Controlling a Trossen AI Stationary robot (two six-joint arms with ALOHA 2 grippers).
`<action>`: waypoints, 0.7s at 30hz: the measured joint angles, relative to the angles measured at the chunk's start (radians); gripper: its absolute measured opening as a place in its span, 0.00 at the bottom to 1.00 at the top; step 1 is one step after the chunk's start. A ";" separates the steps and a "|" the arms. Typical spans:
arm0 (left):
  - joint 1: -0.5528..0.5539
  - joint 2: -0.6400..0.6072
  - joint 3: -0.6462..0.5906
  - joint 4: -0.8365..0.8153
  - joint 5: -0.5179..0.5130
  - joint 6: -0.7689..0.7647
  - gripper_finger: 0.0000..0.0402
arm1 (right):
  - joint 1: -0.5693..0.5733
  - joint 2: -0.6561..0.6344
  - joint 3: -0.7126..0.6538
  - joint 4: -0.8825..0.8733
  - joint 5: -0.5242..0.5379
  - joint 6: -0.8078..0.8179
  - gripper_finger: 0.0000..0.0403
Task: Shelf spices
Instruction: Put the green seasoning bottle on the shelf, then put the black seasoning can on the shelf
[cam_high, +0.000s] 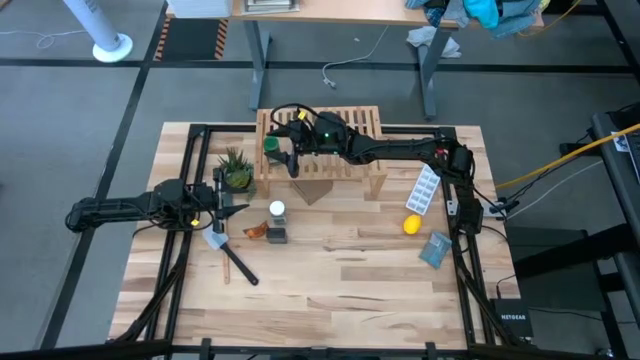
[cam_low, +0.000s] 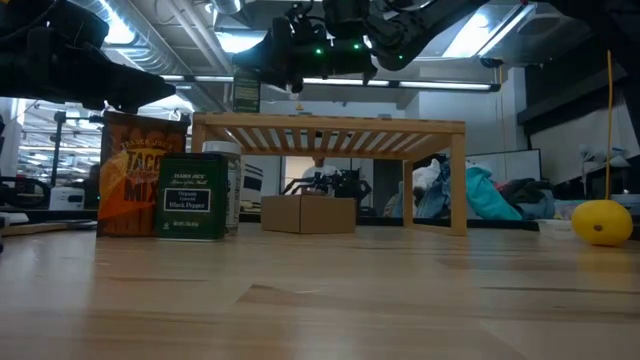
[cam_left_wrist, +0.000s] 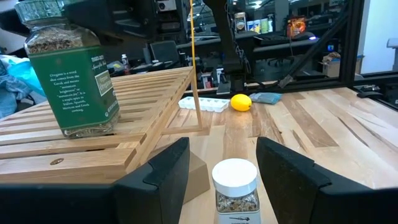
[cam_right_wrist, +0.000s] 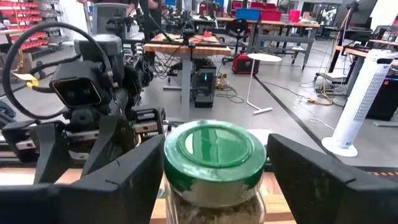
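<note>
Item: green-lidded jar (cam_right_wrist: 214, 155). Standing upright on the slatted shelf (cam_left_wrist: 74, 146) near its end, sitting between the spread fingers of the right gripper (cam_high: 283, 150), no pad visibly touching glass.

Item: left gripper (cam_left_wrist: 222, 168). Hovering half spread just left of the white-capped jar (cam_left_wrist: 236, 186), gripping nothing.

Risks: possibly clipping the lid with a finger on withdrawal and tipping the jar off the shelf's end; possibly knocking the white-capped jar into the dark tin (cam_low: 194, 196) beside it during a crooked approach.

Obscured: right fingertips cut off in the wrist view; jar base hidden; orange taco-mix packet partly hidden behind the tin.
</note>
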 joint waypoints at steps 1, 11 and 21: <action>0.000 0.000 0.000 0.000 0.000 0.000 0.45 | 0.000 0.000 0.000 0.001 0.000 0.000 0.71; 0.000 0.000 0.000 0.000 0.000 0.000 0.45 | 0.000 0.000 0.000 0.043 0.023 0.001 0.71; 0.000 0.000 0.000 0.000 0.000 0.000 0.45 | 0.000 -0.004 0.000 0.158 0.027 0.035 0.71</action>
